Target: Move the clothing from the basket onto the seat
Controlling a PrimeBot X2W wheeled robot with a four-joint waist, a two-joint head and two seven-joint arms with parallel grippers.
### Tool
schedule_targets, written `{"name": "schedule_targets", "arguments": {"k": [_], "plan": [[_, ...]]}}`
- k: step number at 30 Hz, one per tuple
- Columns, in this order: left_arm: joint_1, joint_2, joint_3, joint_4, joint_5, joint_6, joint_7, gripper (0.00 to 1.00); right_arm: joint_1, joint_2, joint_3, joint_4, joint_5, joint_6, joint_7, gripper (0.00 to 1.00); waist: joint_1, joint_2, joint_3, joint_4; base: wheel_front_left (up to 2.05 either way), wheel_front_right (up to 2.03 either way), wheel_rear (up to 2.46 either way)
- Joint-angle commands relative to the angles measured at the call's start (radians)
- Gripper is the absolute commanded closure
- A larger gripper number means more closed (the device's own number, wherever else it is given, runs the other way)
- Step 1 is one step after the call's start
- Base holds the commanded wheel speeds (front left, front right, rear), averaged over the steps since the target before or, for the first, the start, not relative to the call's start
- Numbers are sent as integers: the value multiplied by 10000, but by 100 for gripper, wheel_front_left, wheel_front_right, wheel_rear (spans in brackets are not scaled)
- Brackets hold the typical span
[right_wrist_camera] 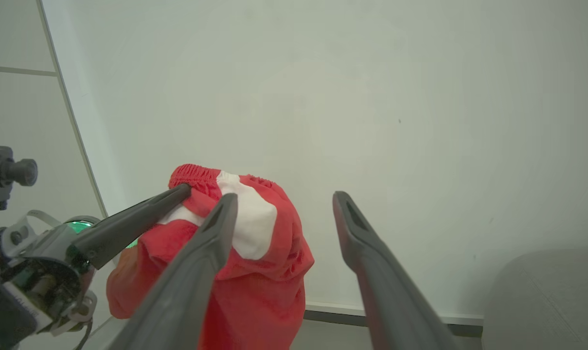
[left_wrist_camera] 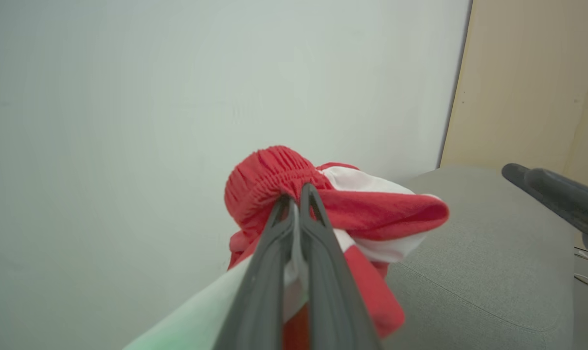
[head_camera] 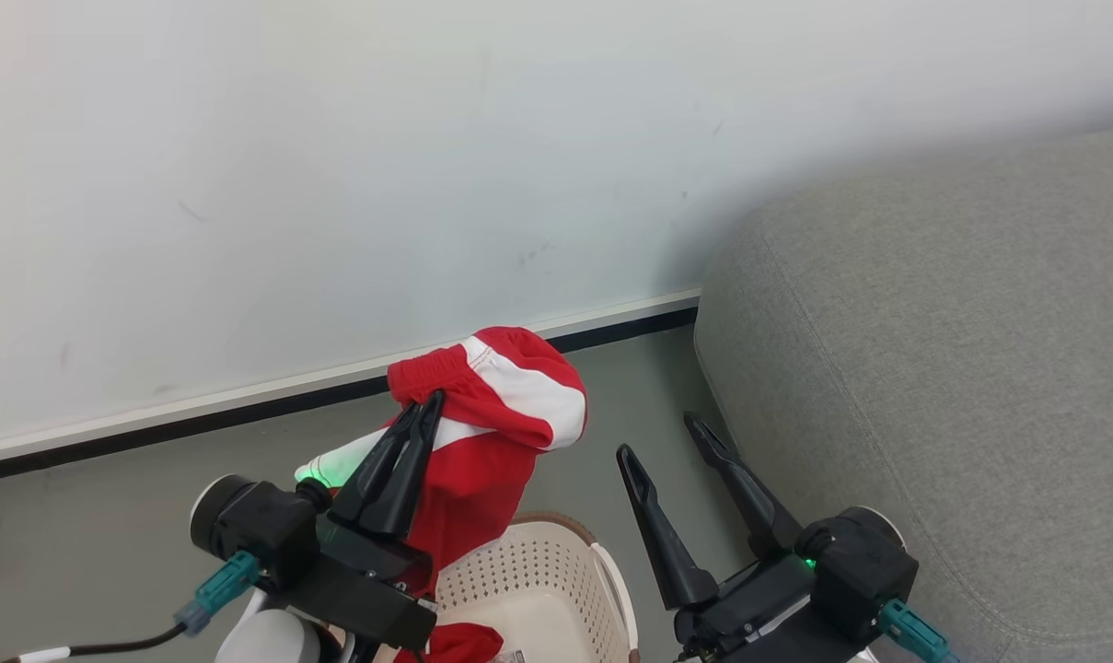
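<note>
White wall (head_camera: 427, 138), grey floor (head_camera: 105, 516) behind. My left claw (head_camera: 424, 405) is pinched on the waistband of the shorts (head_camera: 510, 387), dangling over the rim of the basket (head_camera: 556, 571). My right claw (head_camera: 657, 435) is wide, empty, near the seat (head_camera: 933, 368). Thin grip, so I reckon a fast swing drops them on the floor.

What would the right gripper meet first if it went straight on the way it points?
Probably the red garment: the open right gripper frames part of it between its fingers, with bare wall off to one side. Depth is unclear.

Black left pincer (head_camera: 424, 403), teal plug (head_camera: 220, 587), green light (head_camera: 315, 475)
</note>
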Motion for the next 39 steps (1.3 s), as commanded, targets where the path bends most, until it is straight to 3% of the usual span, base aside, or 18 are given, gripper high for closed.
{"name": "schedule_targets", "arguments": {"k": [1,18,28,29,30,31,39], "plan": [[38,9,-33,-95,95,-4,-54,100,36,-40,58,38,106,8,-11,0,1,1,-10,-54,0,0,0],[-621,-1,-2120,-488,-242,-3,-54,100,-215,281,-276,1331,609,8,-9,0,1,1,228,-464,0,0,0],[-819,60,-3033,-831,-436,-3,-54,100,-413,220,120,1722,1005,8,-9,0,1,1,301,-476,0,0,0],[-807,62,-3068,-830,-460,-3,-54,100,-454,206,154,1716,976,8,-9,18,1,1,299,-474,0,0,0],[-789,65,-3093,-831,-483,-3,-54,100,-486,193,179,1717,949,8,-9,76,1,1,295,-471,0,0,0],[-788,73,-3114,-826,-486,-3,-54,100,-507,163,253,1755,957,8,-9,100,1,1,292,-467,0,0,0],[-776,262,-3003,-620,-317,26,-52,100,-547,102,329,1629,1202,8,-10,100,1,1,291,-474,0,0,0]]}}
